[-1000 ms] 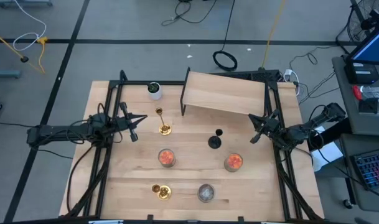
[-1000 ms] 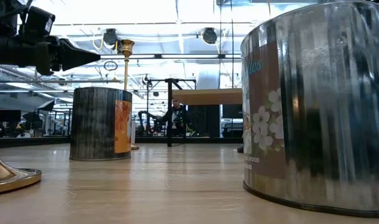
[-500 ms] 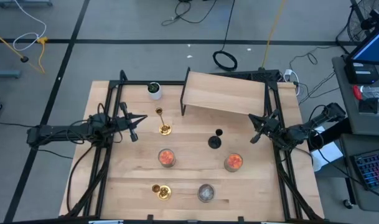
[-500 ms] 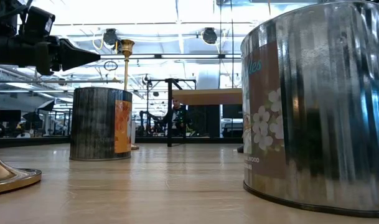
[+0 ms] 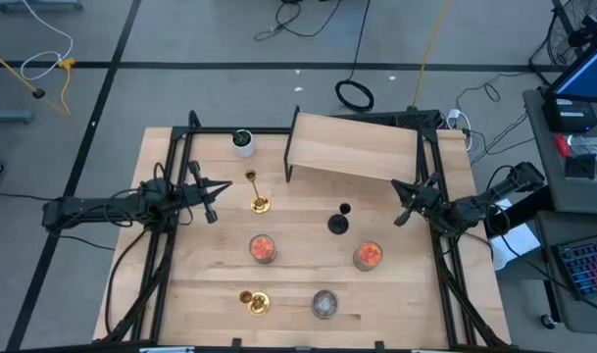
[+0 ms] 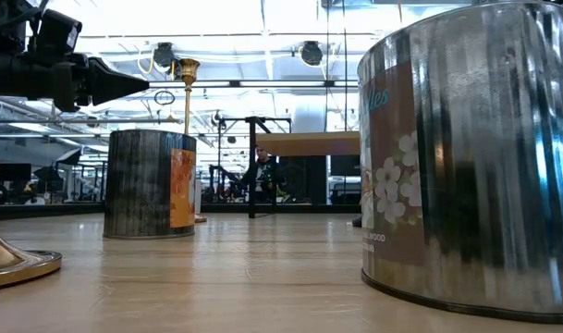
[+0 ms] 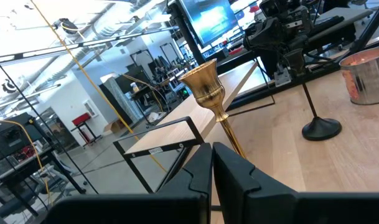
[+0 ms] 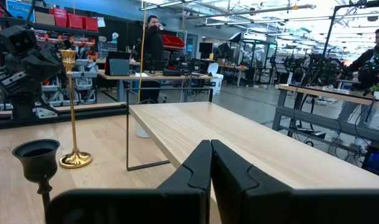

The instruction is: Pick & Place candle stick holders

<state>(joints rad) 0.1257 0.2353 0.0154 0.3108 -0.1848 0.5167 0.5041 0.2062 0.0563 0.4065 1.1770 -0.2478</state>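
Two gold stemmed holders stand upright on their bases, one far left [image 5: 259, 196] and one near the front edge [image 5: 254, 301]. A black stemmed holder [image 5: 339, 221] stands mid-table. Two orange-red jars [image 5: 263, 248] [image 5: 368, 256] and a clear-grey jar [image 5: 324, 305] stand on the table. My left gripper [image 5: 220, 193] is shut and empty, just left of the far gold holder [image 7: 205, 87]. My right gripper [image 5: 400, 204] is shut and empty at the right edge, right of the black holder [image 8: 37, 155].
A raised wooden shelf [image 5: 357, 147] on a black wire frame stands at the far right. A small white cup with dark green inside [image 5: 242, 141] stands at the far left. Black frame rails run along both table sides. People stand in the room beyond [image 8: 153, 37].
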